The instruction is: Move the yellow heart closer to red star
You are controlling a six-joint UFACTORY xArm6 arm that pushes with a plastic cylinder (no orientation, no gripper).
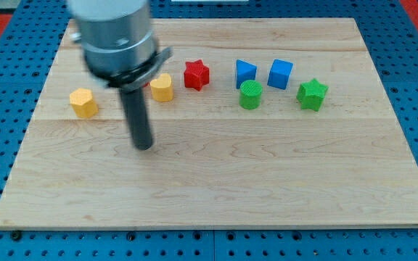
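Observation:
The yellow heart lies on the wooden board, just left of the red star, with a small gap between them. My tip is moving over the board below and slightly left of the yellow heart, apart from it. The rod rises from the tip to the grey arm body at the view's top left, which hides part of the board behind it; a sliver of something red shows at the rod's right edge next to the heart.
A yellow hexagonal block lies at the view's left. Right of the red star are a blue block, a blue cube, a green cylinder and a green star. Blue pegboard surrounds the board.

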